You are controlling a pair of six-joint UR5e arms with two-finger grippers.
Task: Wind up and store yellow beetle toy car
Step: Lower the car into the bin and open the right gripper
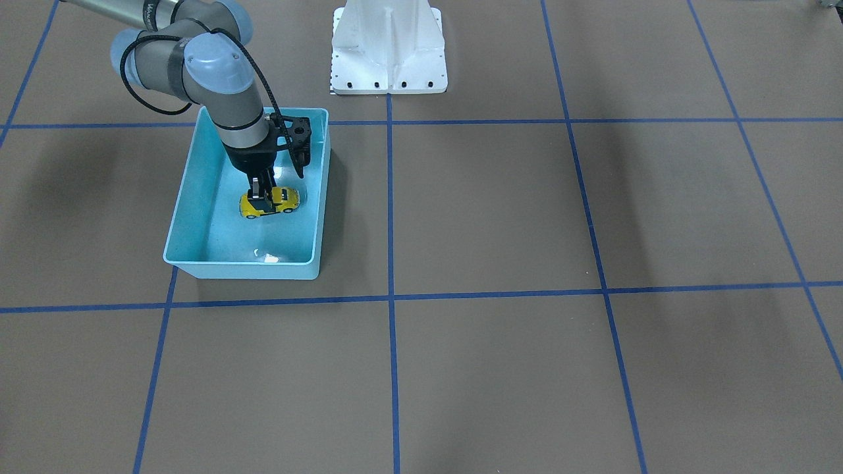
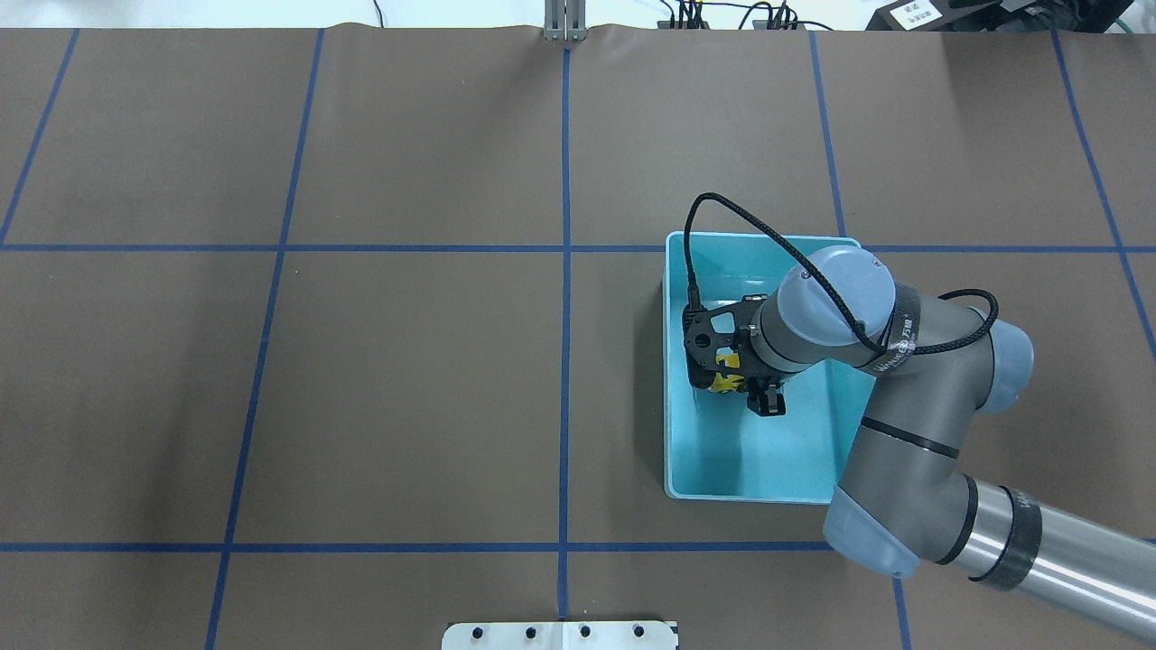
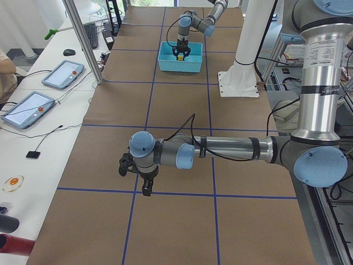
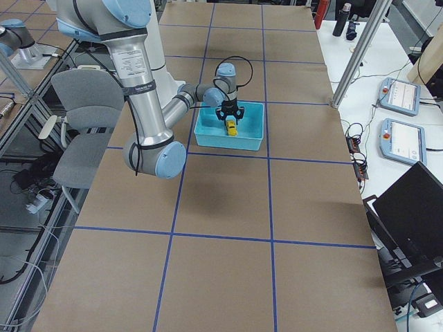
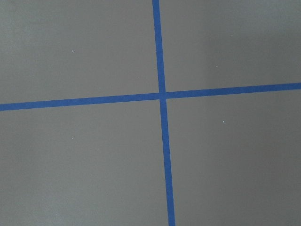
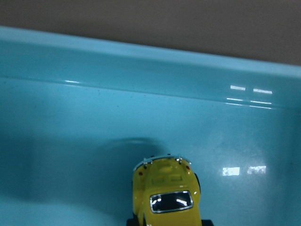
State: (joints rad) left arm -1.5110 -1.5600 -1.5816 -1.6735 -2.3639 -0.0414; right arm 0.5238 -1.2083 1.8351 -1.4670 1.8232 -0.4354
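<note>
The right gripper [image 1: 261, 201] was releasing the yellow beetle toy car [image 1: 285, 197] inside the turquoise bin [image 1: 240, 264], its jaws opening. The left gripper [image 3: 145, 189] hung over the table [image 1: 500, 217] — its opening could not be told.

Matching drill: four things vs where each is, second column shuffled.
1 yellow beetle toy car
2 turquoise bin
3 left gripper
4 white base plate

A above a blue tape cross
B between the right gripper jaws
C on the centre tape line
D around the car, on the robot's right side

Pairs: 1-B, 2-D, 3-A, 4-C

Yellow car [image 1: 287, 197], turquoise bin [image 1: 237, 270]
</note>
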